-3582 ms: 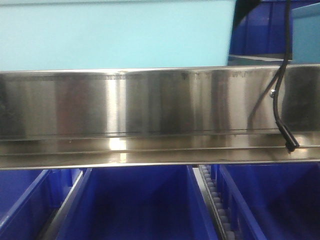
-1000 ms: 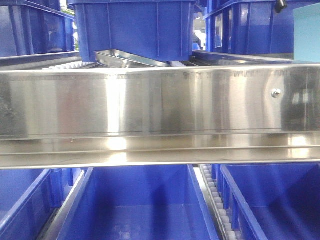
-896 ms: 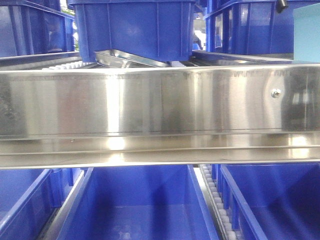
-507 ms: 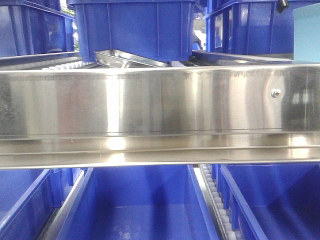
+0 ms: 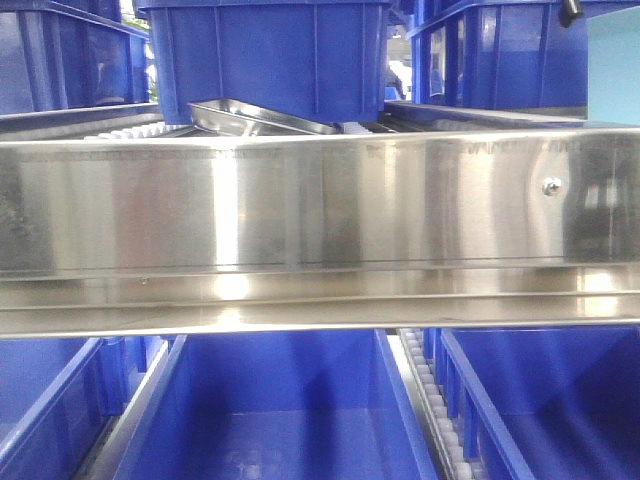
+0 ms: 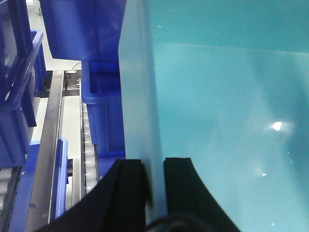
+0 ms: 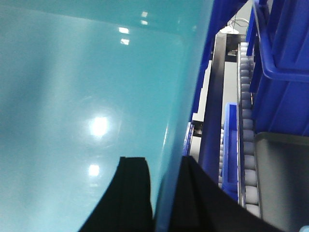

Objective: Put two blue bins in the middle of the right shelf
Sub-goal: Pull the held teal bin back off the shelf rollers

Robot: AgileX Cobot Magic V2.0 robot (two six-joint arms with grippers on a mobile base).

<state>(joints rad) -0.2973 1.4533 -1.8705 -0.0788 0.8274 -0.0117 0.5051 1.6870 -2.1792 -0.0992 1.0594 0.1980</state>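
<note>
On pale blue bin (image 6: 231, 96) walls | left claw (image 6: 154, 169) clamped astride | right claw (image 7: 166, 166) clamped astride

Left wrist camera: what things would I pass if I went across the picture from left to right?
Dark blue bin at the edge → steel rail → white roller track → another dark blue bin → pale blue bin's wall, pinched by the left gripper → its shiny inside.
</note>
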